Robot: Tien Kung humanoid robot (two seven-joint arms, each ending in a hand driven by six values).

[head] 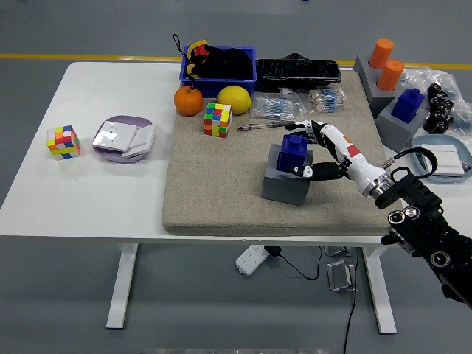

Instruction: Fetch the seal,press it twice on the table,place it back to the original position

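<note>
With your right hand (318, 151) releasing the blue seal (296, 152), thumb in front and fingers behind, where it sits on its grey block (286, 181) on the beige mat (221, 192), open the fingers and draw back so the block stays put.

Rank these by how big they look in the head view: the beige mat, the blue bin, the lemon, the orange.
1. Beige mat, by far the largest.
2. Blue bin.
3. Lemon and orange look about alike; the lemon seems slightly wider.
</note>
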